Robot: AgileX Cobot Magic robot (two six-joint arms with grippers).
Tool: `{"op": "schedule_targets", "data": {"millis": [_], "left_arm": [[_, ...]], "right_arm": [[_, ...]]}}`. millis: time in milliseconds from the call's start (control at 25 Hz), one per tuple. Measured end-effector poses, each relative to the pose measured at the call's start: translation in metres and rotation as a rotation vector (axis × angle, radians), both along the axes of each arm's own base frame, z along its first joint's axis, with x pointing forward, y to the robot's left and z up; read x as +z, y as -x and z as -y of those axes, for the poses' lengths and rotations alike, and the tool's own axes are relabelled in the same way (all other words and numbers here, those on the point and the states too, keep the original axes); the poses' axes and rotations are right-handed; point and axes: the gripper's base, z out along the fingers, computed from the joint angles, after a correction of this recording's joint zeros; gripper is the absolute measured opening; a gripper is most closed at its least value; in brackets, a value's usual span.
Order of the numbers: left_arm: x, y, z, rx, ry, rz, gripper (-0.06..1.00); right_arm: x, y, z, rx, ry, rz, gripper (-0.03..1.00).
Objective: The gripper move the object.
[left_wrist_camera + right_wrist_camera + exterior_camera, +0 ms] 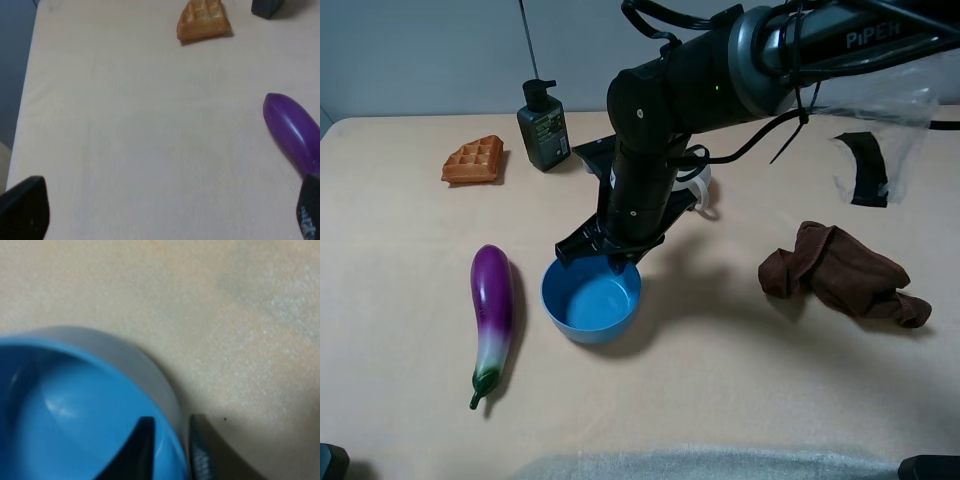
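The bright-blue bowl [592, 300] sits in the middle of the tan table, just right of the eggplant. My right gripper [616, 262] reaches down from the black arm onto the bowl's far rim. In the right wrist view the bowl [75, 410] fills one corner and the gripper [172, 442] straddles its rim, one finger inside and one outside, opening to let go of the wall. My left gripper [167, 215] is open and empty over bare table; only its two fingertips show, far apart.
A purple eggplant [492, 318] lies left of the bowl and shows in the left wrist view [292, 132]. A waffle [474, 160] and a dark bottle [543, 128] stand at the back left. A cream teapot handle [703, 195] peeks from behind the arm. A brown cloth [842, 272] lies at the right.
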Motion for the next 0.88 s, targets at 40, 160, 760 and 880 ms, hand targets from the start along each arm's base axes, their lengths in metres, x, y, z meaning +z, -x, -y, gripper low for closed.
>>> {"op": "schedule_targets", "data": {"millis": [40,160,760,880], "left_arm": [[0.0,0.0,0.0,0.0,0.0,0.0,0.99],[0.0,0.0,0.0,0.0,0.0,0.0,0.99],[0.0,0.0,0.0,0.0,0.0,0.0,0.99],[0.0,0.0,0.0,0.0,0.0,0.0,0.99]], "right_arm": [[0.0,0.0,0.0,0.0,0.0,0.0,0.2],[0.0,0.0,0.0,0.0,0.0,0.0,0.33],[0.0018,0.0005,-0.0002,-0.005,-0.006,-0.004,0.51],[0.0068,0.0006,-0.0001,-0.005,-0.016,0.004,0.52]]}}
